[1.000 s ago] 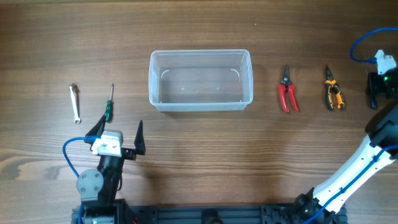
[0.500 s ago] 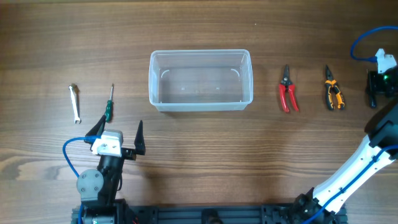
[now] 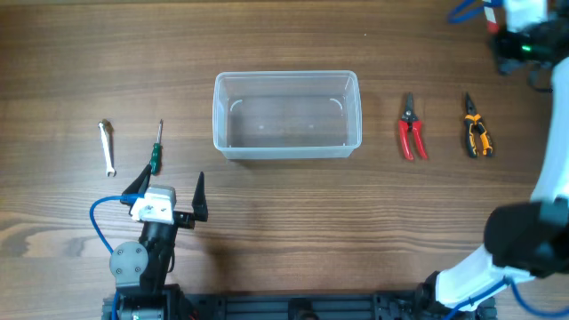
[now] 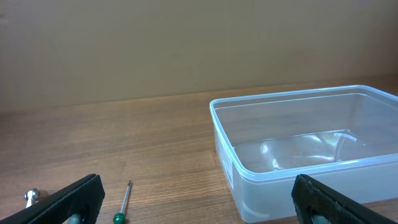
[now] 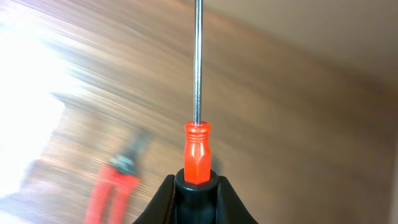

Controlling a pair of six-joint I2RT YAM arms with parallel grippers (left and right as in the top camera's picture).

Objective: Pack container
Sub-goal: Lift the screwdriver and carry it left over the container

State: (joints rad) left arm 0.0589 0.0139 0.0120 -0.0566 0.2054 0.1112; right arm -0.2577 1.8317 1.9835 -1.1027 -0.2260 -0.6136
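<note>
The clear container [image 3: 286, 152] stands empty at the table's middle; in the left wrist view its front wall [image 4: 280, 190] is on the right. My left gripper [image 3: 173, 175] [image 4: 199, 208] hovers open near the front left, with nothing between its fingers. A green-handled screwdriver [image 3: 155, 157] [image 4: 122, 205] lies just ahead of it. My right gripper [image 3: 516, 43] [image 5: 197, 182] is at the far right corner, shut on a red-and-black-handled screwdriver [image 5: 197, 149] whose shaft points straight out from the jaws. In the overhead view that screwdriver is partly hidden.
A small silver wrench [image 3: 107, 148] [image 4: 30, 196] lies left of the green screwdriver. Red-handled pliers [image 3: 411, 130] [image 5: 107, 186] and orange-and-black pliers [image 3: 476, 126] lie right of the container. The right arm's white link [image 3: 498, 258] crosses the front right corner.
My right gripper has swung toward the table's far edge and slightly left, carrying the screwdriver; its view is blurred by motion. The left arm has not moved.
</note>
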